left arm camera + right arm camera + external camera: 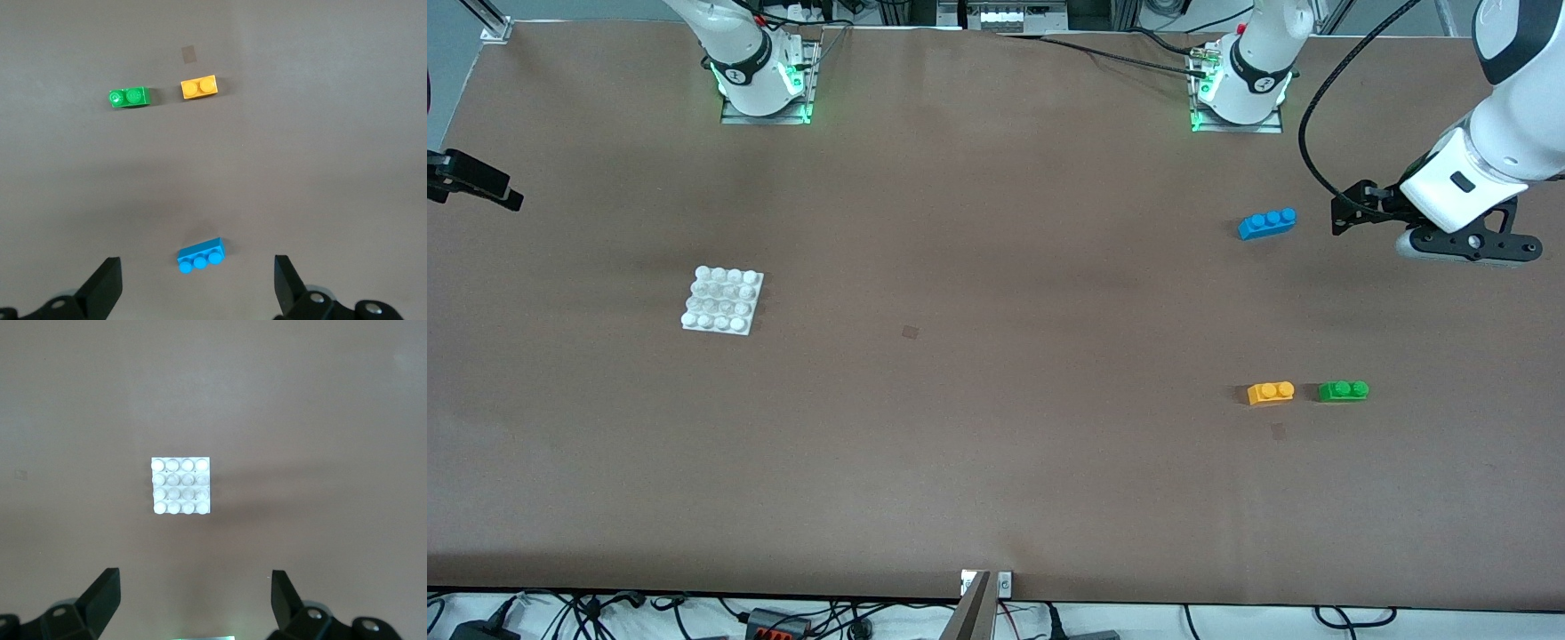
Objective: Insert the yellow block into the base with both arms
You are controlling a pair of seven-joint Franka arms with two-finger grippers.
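Your left gripper [193, 287] hangs with fingers [103, 287] spread and empty, over the worktop [996, 462] at the left arm's end, by the blue brick [1267, 223]. Bring it over the yellow block [1270, 392], nearer the front edge, and close across its short sides. The green brick [1343, 391] lies just beside it, so descend straight. Your right gripper [193, 607], fingers spread too, probably waits off the right arm's end, looking onto the base [723, 300].

Pieces on a table [996, 489].
From the long brick [1267, 222]: base [723, 300] at 9 o'clock, block [1270, 392] at 6, short brick [1343, 390] beside it at 3.
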